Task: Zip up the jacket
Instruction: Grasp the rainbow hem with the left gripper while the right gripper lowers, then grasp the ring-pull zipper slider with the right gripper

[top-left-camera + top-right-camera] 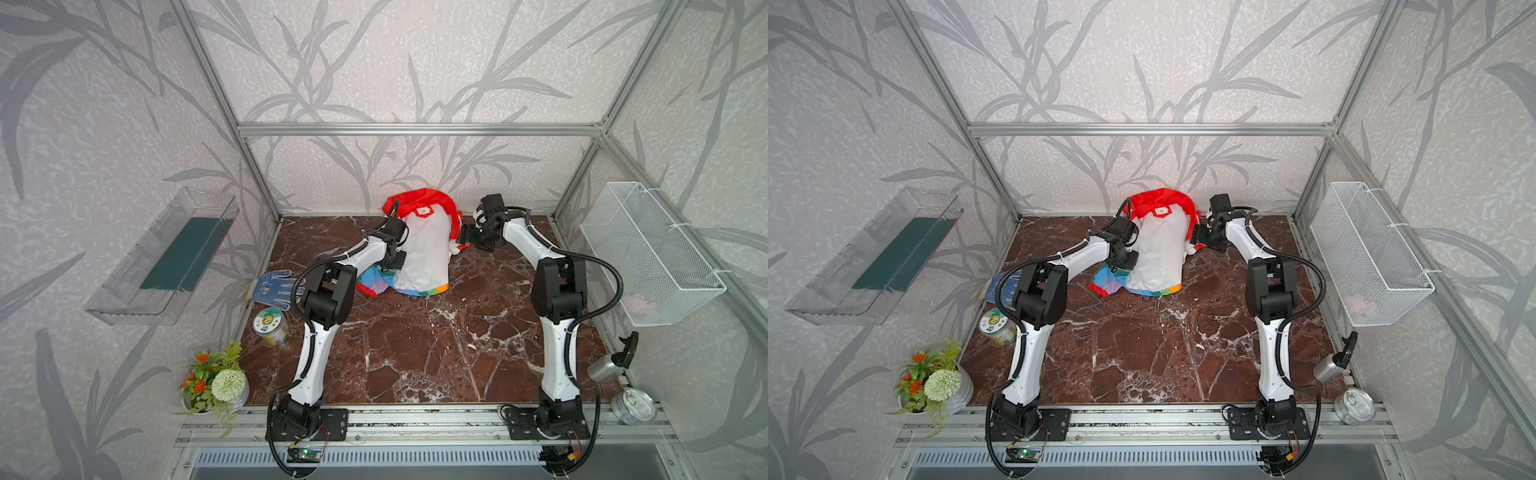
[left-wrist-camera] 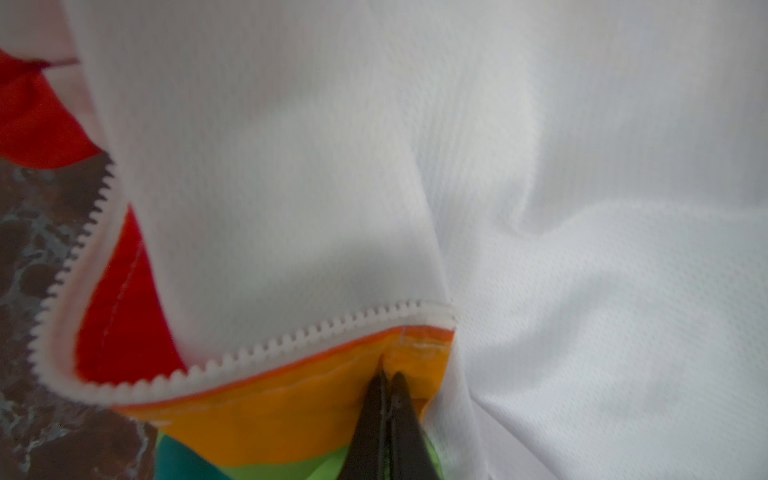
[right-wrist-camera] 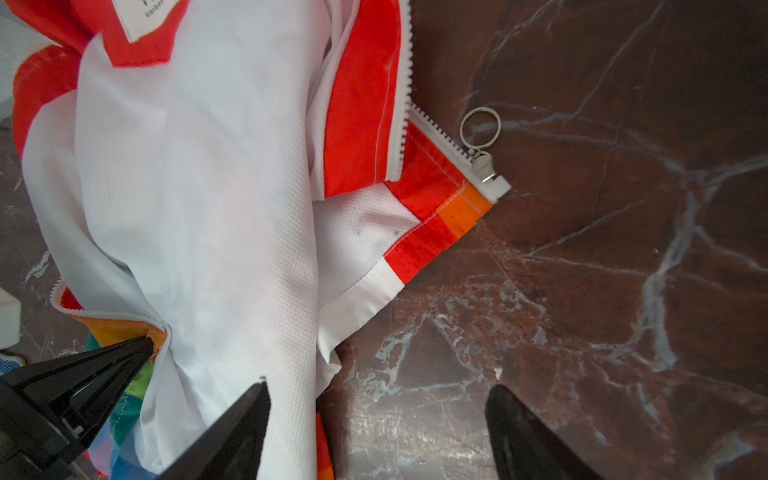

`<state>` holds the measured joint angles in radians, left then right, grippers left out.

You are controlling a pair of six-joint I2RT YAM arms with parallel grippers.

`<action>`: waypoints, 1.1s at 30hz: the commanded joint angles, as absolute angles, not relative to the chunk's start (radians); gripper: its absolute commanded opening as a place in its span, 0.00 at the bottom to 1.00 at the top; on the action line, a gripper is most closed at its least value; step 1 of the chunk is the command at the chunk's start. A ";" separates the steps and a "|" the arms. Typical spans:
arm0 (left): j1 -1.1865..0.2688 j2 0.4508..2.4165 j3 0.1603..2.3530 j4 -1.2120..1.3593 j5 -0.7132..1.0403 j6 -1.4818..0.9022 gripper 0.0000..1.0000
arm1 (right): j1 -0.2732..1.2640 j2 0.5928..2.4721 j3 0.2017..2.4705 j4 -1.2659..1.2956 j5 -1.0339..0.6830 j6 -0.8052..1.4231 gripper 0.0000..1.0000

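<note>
Marble bench [image 1: 415,353]: left pincer [image 2: 388,374] clamps the jacket [image 1: 424,249] by its hem (lining upward). Right pincer [image 3: 380,388] gapes just beside it. The wire basket [image 1: 648,245] holds something pink.

Both top views hang high out front, looking down on the whole worktop [image 1: 415,353]. Each wrist cam looks past its own pincer, super close; both share the hem of the jacket [image 3: 199,187] at the left pincer [image 3: 145,340] tip.

One jacket [image 1: 424,249], two tools [image 2: 386,372] [image 3: 378,386], one glove [image 1: 272,286], one jar [image 1: 270,326], one flower pot [image 1: 214,384], one wire basket [image 1: 652,257], one can [image 1: 633,405]
</note>
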<state>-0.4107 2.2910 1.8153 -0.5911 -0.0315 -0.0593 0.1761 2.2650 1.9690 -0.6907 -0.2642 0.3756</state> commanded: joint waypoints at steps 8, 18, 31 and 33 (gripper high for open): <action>-0.405 2.061 1.661 -0.565 -0.098 -0.075 0.00 | 0.178 2.359 2.109 -0.749 -0.287 0.410 0.81; -0.405 1.921 1.528 -0.531 -0.121 -0.110 0.00 | 0.178 2.452 2.226 -0.782 -0.259 0.433 0.76; -0.406 1.821 1.438 -0.523 -0.043 -0.124 0.00 | 0.213 2.679 2.636 -1.066 0.068 0.247 0.69; -0.406 1.825 1.439 -0.523 -0.040 -0.122 0.00 | 0.213 2.675 2.610 -1.033 0.055 0.229 0.68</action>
